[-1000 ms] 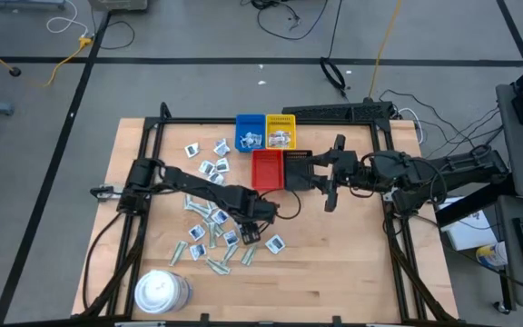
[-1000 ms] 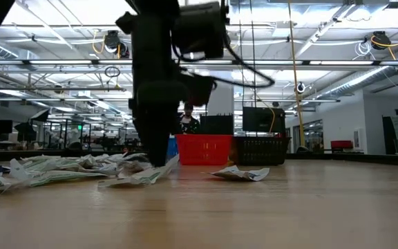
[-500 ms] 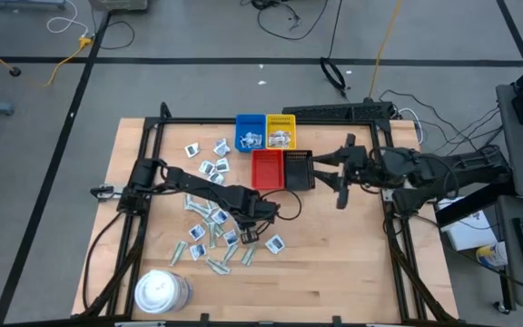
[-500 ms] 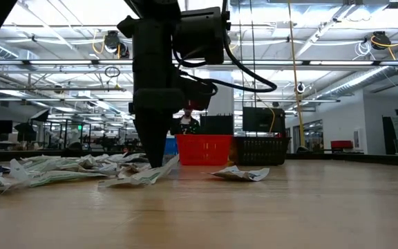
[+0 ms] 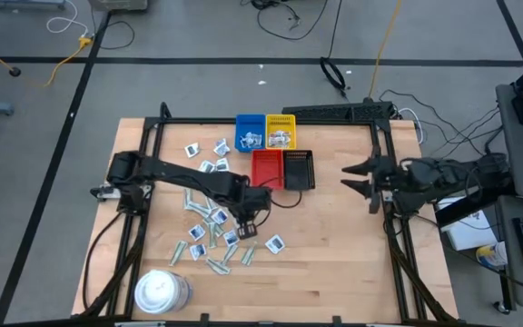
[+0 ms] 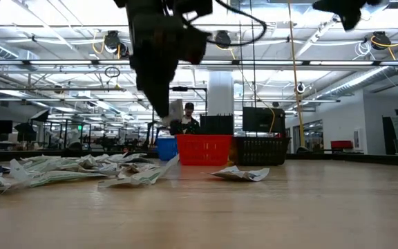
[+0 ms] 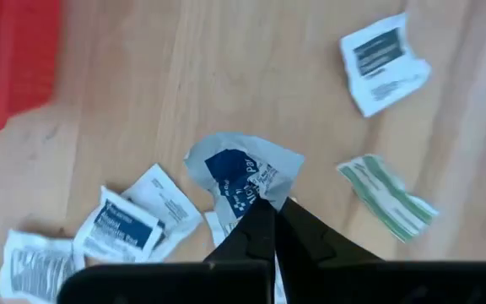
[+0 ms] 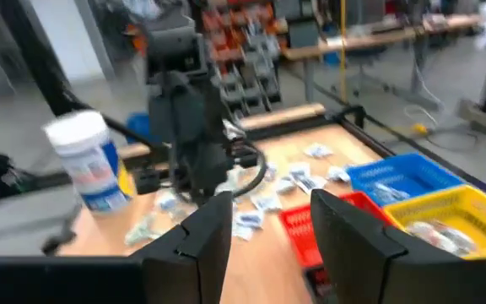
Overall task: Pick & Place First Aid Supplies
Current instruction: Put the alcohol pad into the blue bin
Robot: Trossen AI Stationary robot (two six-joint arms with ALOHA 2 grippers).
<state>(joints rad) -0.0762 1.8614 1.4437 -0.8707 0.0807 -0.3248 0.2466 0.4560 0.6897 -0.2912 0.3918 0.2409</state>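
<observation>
The left claw [image 7: 270,221] is pinching a crumpled white packet with a dark blue label [image 7: 241,175] above the wooden surface [image 5: 334,263]. Many flat wrapped packets [image 5: 209,238] are lying unsorted; some are sitting in the blue tray [image 5: 250,133] and yellow tray [image 5: 281,132]. The right claw [image 5: 363,181] is hanging spread, empty.

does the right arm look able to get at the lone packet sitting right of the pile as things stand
Probably yes. The right gripper is open, holds nothing and hangs beside the black tray; bare wood lies between it and that packet. The left gripper, shut on a packet, hovers nearby.
</observation>
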